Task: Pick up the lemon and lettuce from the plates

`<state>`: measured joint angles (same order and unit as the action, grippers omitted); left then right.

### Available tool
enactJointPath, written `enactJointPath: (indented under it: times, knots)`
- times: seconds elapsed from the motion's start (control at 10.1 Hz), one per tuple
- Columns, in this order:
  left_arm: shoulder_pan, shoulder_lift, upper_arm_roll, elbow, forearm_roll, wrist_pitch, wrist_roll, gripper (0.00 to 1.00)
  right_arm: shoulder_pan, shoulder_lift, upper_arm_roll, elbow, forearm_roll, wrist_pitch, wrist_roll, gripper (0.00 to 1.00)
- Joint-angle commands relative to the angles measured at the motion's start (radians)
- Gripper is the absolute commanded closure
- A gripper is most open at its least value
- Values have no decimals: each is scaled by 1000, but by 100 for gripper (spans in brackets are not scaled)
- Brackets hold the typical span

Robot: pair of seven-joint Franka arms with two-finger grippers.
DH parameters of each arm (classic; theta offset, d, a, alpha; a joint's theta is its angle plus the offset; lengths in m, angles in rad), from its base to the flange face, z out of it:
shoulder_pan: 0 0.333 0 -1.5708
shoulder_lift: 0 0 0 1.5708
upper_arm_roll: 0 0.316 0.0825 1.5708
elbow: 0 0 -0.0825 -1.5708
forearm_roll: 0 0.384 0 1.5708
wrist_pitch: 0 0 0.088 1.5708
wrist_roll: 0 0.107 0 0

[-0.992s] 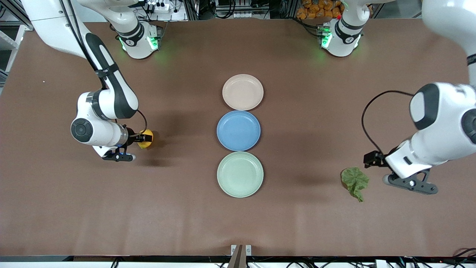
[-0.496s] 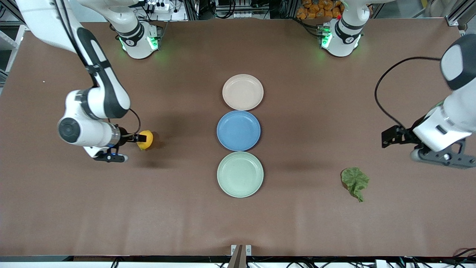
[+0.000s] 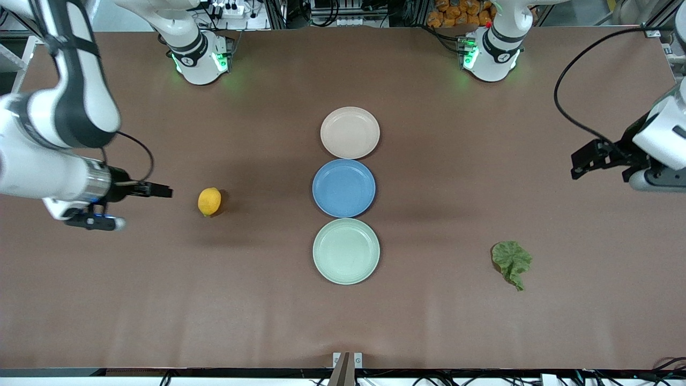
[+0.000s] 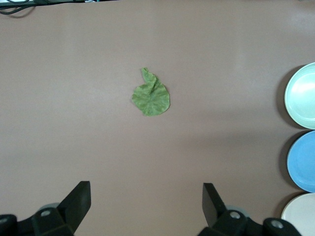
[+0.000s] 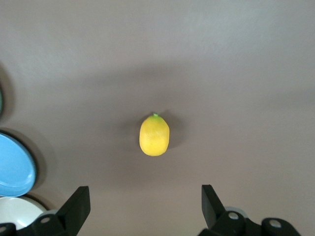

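Note:
The yellow lemon (image 3: 209, 201) lies on the bare table toward the right arm's end, off the plates; it also shows in the right wrist view (image 5: 154, 135). My right gripper (image 3: 162, 190) (image 5: 145, 201) is open and empty, a short way from the lemon. The green lettuce (image 3: 512, 260) (image 4: 151, 96) lies flat on the table toward the left arm's end. My left gripper (image 3: 579, 163) (image 4: 146, 201) is open and empty, over the table well away from the lettuce. The beige-pink plate (image 3: 350, 132) and the mint green plate (image 3: 346, 251) are empty.
An empty blue plate (image 3: 343, 187) sits between the two other plates in a row down the middle of the table. The two arm bases stand along the table edge farthest from the front camera.
My right gripper has let go of the lemon and drawn back toward its end of the table. My left gripper has moved away from the lettuce. Lemon and lettuce stay put.

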<state>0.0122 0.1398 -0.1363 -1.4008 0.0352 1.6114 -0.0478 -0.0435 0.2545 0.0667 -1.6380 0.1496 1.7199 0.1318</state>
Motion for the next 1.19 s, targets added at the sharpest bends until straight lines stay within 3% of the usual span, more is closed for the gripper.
enactJointPath:
  times: [0.0,0.3,0.5,0.79,1.09]
  knots:
    - [5,-55,3,-29,-24,-18,-6,0,-36,-50,8,30,-8,-16,-41,0]
    - [5,-74,1,-24,-21,-50,-6,0,-55,-142,-1,29,-53,-5,-92,0]
    - [6,-77,1,-23,-18,-77,-6,0,-43,-187,5,29,-152,29,-92,0]
    - [6,-77,3,-23,-23,-119,-7,0,-35,-248,10,21,-153,27,-89,0]
    - [6,-77,3,-23,-23,-136,-7,0,-33,-250,8,27,-150,23,-83,0]
